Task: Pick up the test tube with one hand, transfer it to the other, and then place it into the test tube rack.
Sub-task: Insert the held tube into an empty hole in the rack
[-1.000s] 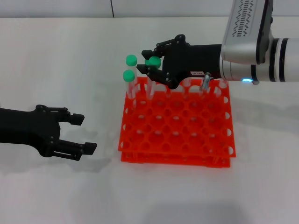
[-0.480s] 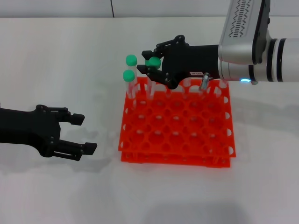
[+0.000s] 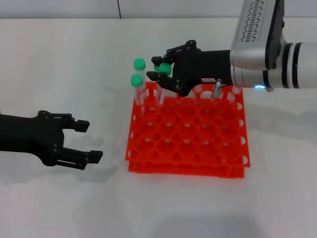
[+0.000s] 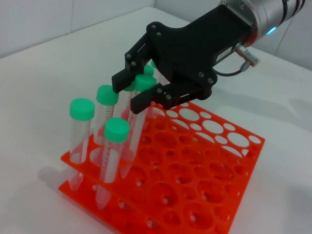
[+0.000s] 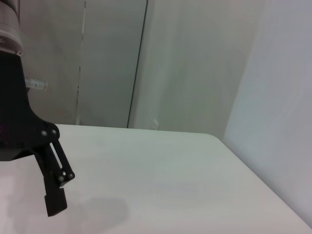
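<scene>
Over the last second the right gripper [image 3: 159,75] barely moved: it edged slightly down at the rack's [image 3: 198,144] far-left corner, and the tube [image 3: 161,82] went with it. Its fingers [image 4: 146,97] were closed on the tube just under the green cap, the tube's lower end already in a far-row hole and leaning a little. By that, the hand-over was done and the placing was in its last stage, with only release and withdrawal left.

The left gripper [image 3: 81,141] sat low over the worktop [image 3: 59,59], well left of the rack, fingers apart and holding nothing.

The tube was slim, clear plastic with printed graduations and a ribbed screw cap. Other tubes [image 4: 80,131] of the same kind stood nearby in the rack. The rack was glossy orange-red plastic, two tiers of round holes. The worktop was smooth, matte white.
</scene>
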